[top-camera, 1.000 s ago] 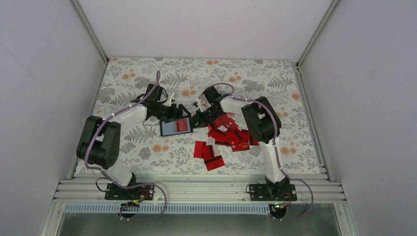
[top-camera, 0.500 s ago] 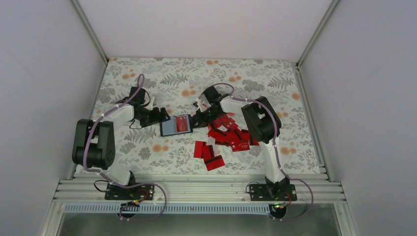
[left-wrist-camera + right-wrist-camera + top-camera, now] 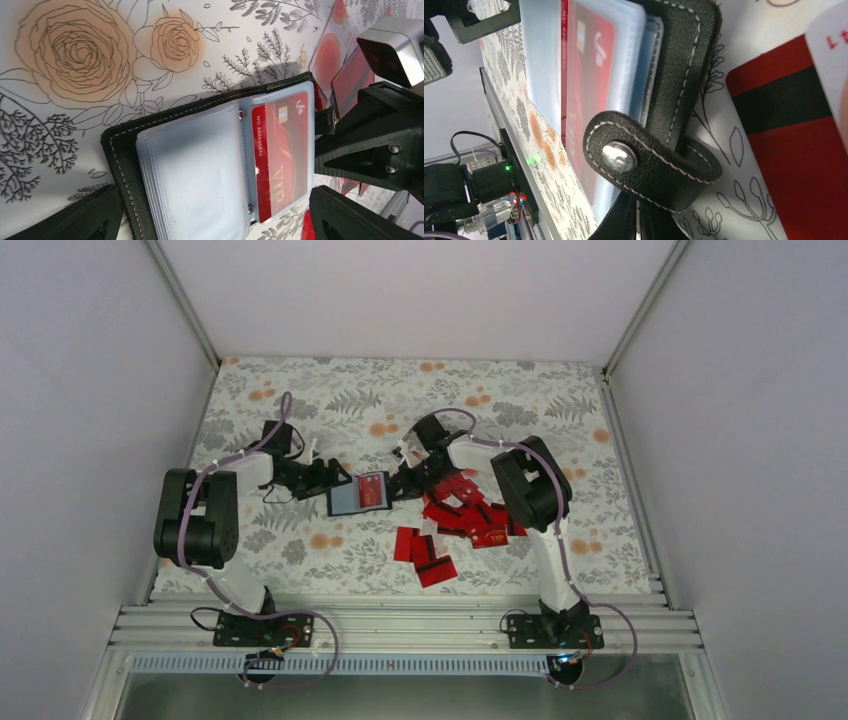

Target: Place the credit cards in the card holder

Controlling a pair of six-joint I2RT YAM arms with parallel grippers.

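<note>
Seemingly pins the open card holder (image 3: pixel 358 496) mid-table at its snap tab (image 3: pixel 619 157), right gripper (image 3: pixel 400 483) clenched shut at 3 o'clock, left gripper (image 3: pixel 330 479) splayed empty at 9. Risks sleeves (image 3: pixel 195 175) flopping closed, blocking loose credit cards (image 3: pixel 455 520) at 4 o'clock.

**A:** Where is there room around the card holder (image 3: pixel 358 496)?

**B:** My left gripper (image 3: pixel 328 480) stands at its left edge, jaws spread wide. Behind and to the left of it, the table (image 3: pixel 300 400) is bare flowered cloth.

**A:** What blocks the right side?

**B:** My right gripper (image 3: pixel 403 483), jaws pressed together, sits at the snap tab (image 3: pixel 624 157). Past it, loose cards (image 3: pixel 460 518) lie heaped under my right arm (image 3: pixel 530 490).
</note>
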